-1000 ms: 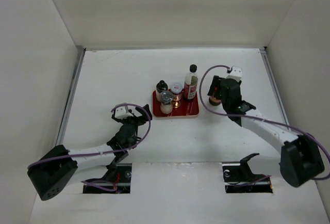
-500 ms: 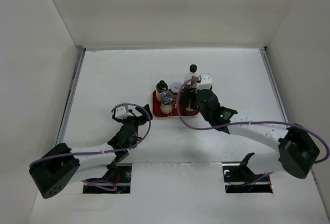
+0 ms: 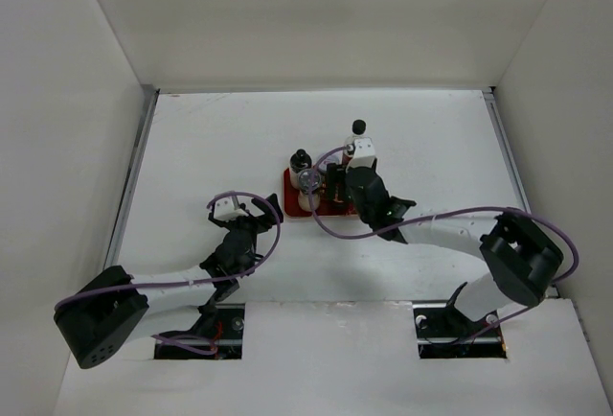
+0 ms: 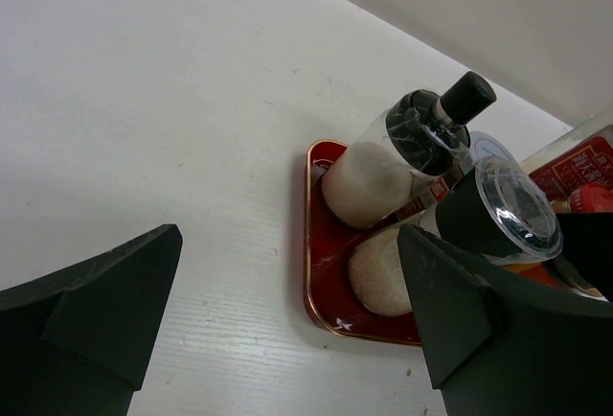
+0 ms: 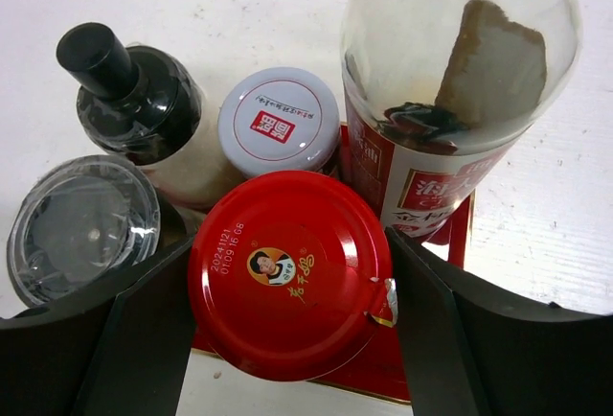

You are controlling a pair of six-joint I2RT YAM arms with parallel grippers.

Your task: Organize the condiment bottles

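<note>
My right gripper (image 5: 292, 339) is shut on the red-lidded dark jar (image 5: 290, 272) and holds it at the near side of the red tray (image 5: 426, 363). Beyond it in the tray stand the black-capped white bottle (image 5: 134, 100), the pale-lidded jar (image 5: 280, 121), the grey-topped shaker (image 5: 81, 226) and the tall slim sauce bottle (image 5: 450, 90). In the top view my right gripper (image 3: 345, 191) covers the jar over the tray (image 3: 290, 207). My left gripper (image 4: 287, 339) is open and empty, left of the tray (image 4: 321, 272), facing the black-capped bottle (image 4: 402, 152) and the shaker (image 4: 479, 234).
White walls enclose the table on the left, back and right. My left gripper (image 3: 257, 211) is held above the table, a short way in front and left of the tray. My right arm (image 3: 450, 234) stretches across from the right base.
My right gripper has carried the red-lidded jar leftward from the table right of the tray to the tray's near side. The left arm has not moved.
</note>
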